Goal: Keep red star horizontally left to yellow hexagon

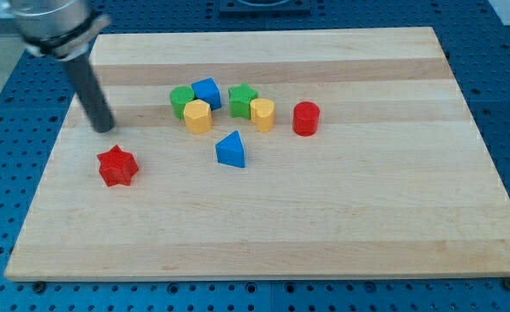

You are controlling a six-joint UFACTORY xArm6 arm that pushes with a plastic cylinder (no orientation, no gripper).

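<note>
The red star (117, 165) lies on the wooden board at the view's left, below and a little right of my tip (104, 128). My tip stands apart from it, with a small gap between them. The yellow hexagon (198, 115) sits in the cluster near the board's upper middle, to the right of the star and higher in the view. The star is clearly left of the hexagon.
Around the hexagon sit a green block (182, 99), a blue cube (206, 91), a green star (243, 99) and a second yellow block (262, 113). A red cylinder (306, 118) is further right. A blue triangle (231, 149) lies below the cluster. The board's left edge (42, 173) is near the star.
</note>
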